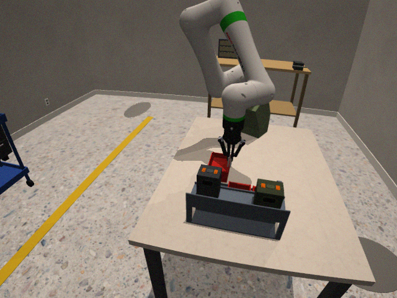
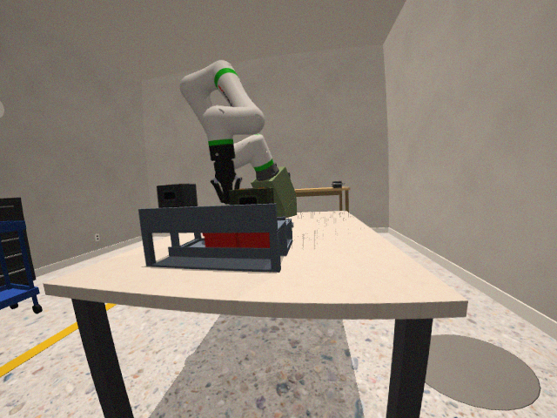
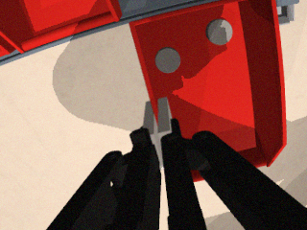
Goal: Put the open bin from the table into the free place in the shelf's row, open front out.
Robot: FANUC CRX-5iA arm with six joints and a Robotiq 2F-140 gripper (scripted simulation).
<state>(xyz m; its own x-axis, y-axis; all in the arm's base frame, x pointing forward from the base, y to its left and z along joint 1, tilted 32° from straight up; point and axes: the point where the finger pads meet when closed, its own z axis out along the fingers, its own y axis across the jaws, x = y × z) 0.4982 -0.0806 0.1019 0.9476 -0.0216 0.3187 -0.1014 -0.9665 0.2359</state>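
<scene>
The red open bin [image 3: 218, 77] holds two grey round parts [image 3: 168, 60]. It sits in front of the grey shelf [image 1: 235, 205], with its far end at the shelf's front edge. I cannot tell whether it rests on the table. My gripper [image 3: 159, 113] points down and is shut on the thin wall at the bin's near left corner. It also shows in the top view [image 1: 229, 159], above the bin [image 1: 219, 165]. Another red bin [image 3: 52, 0] stands in the shelf to the left in the wrist view.
A black box [image 1: 209, 180] and a green box [image 1: 269, 192] stand on the shelf's top board. The robot's green base [image 1: 256, 120] is at the table's far end. A wooden rack [image 1: 275, 86] stands by the back wall, and a blue cart [image 1: 9, 160] is at the left.
</scene>
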